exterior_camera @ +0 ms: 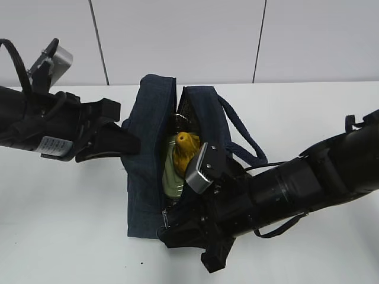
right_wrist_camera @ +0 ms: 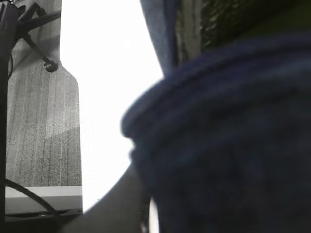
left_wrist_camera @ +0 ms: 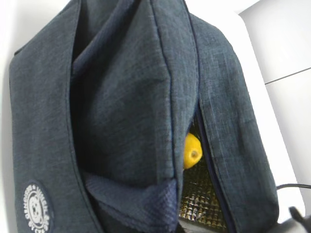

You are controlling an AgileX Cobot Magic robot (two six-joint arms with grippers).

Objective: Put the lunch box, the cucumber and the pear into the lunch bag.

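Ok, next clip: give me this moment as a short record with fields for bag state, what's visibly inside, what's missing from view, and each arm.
bag: lunch bag on the white table, top gaping open
inside, visible: pear resting on the pale green lid of the lunch box
cucumber: not visible in any view
left gripper: at the bag's left side, apparently holding the fabric; fingertips hidden
right gripper: at the bag's near end, pressed to the fabric; fingertips hidden
right wrist view: blurred navy fabric, with table edge and floor at left
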